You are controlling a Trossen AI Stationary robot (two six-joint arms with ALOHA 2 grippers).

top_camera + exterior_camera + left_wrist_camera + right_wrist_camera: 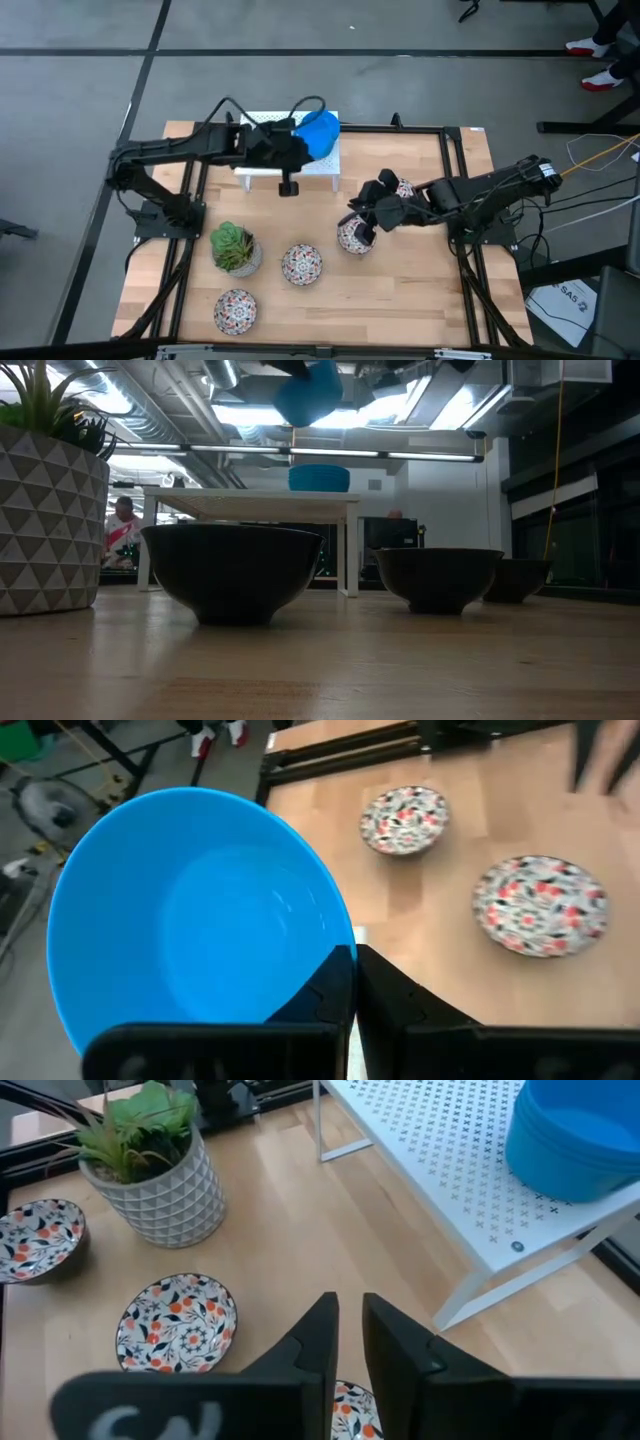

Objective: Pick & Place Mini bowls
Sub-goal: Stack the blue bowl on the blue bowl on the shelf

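Note:
My left gripper point(352, 982) is shut on a plain blue mini bowl point(190, 910), held in the air over the white perforated rack point(288, 168) at the table's far side. A stack of blue bowls point(575, 1135) rests on the rack top. Several white patterned mini bowls sit base-down on the table point(301, 264) point(235, 310) point(353, 238), and one point(403, 188) is partly behind the right arm. My right gripper point(350, 1315) hovers high above the patterned bowl point(350, 1415) at centre right, its fingers a little apart with nothing between them. My left gripper holds the blue bowl by its rim point(338, 942), one finger point(325, 995) inside the bowl and the other point(400, 1005) outside. The bowl is lifted clear above the rack and tilted, its opening turned toward the wrist.
A potted green succulent point(235, 248) in a patterned grey pot stands at the table's left, near the patterned bowls. A black frame point(455, 200) runs around the wooden table. Bare wood lies between the rack and the bowls point(300, 1210).

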